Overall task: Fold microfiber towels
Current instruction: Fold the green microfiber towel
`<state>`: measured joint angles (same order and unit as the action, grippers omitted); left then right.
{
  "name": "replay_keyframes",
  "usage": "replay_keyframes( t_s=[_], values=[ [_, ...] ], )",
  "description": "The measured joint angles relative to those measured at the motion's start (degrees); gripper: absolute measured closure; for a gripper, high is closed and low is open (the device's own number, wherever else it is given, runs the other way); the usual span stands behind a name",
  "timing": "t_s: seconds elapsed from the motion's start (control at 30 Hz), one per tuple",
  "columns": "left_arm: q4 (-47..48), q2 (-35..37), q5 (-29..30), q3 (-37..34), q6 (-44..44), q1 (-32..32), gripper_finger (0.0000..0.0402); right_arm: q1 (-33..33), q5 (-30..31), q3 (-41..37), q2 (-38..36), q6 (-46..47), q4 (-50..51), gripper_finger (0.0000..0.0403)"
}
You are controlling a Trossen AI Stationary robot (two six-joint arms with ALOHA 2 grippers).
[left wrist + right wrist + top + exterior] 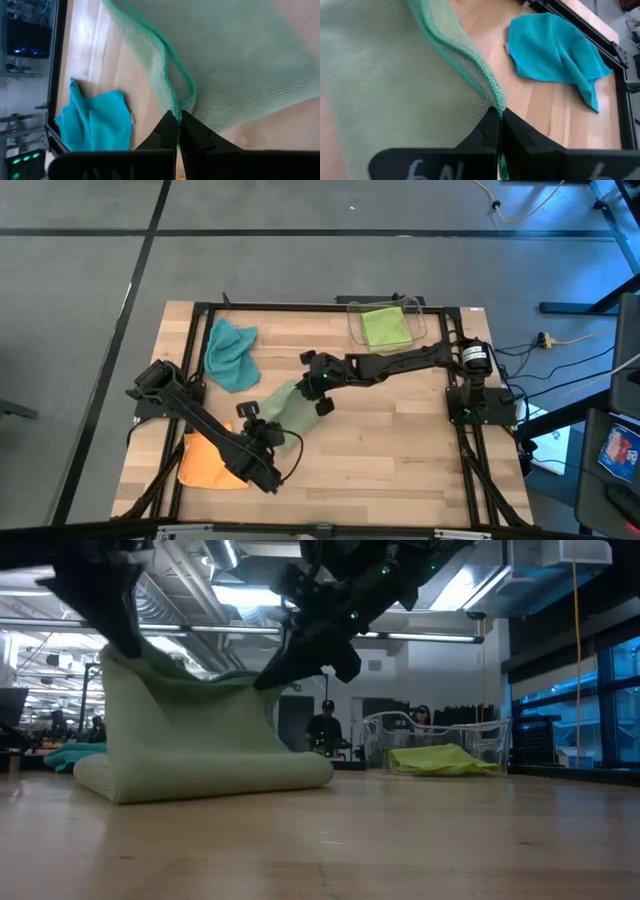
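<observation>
Mid-table, sage towel (290,408) pinched by both end effectors, orange towel (208,465) half-hidden

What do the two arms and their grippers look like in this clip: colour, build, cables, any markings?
Both arms are black, built of slim jointed segments. The right arm has a silver cylindrical motor near its base, and black cables trail off the table there. The left arm has a thin cable looping near its wrist. Each gripper, left gripper and right gripper, ends in two tapered black fingers; the right carries faint white handwriting on its body.
</observation>
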<state>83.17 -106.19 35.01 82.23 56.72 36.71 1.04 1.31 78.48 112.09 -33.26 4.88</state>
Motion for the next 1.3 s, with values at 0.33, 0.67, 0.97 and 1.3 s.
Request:
replay_keyframes(
  t_s=[0.33,0.67,0.97,1.3],
  values=[
    [-3.0,0.0,-0.3,-3.8,0.2,-0.1,0.0401,0.3,-0.1,0.0,0.0,0.2,-0.6,0.0390],
    [-2.6,0.0,-0.5,-4.1,0.0,-1.5,0.0388,0.4,0.4,0.0,0.0,0.2,-1.2,0.0340],
    [-1.0,0.0,-3.3,-4.1,0.2,-3.8,0.0323,0.6,0.6,0.0,0.0,0.1,-1.2,0.0290],
    [3.7,0.0,-8.6,-3.0,3.5,-3.1,0.0314,-1.0,5.2,0.0,-5.8,2.3,11.6,0.0266]
  ],
)
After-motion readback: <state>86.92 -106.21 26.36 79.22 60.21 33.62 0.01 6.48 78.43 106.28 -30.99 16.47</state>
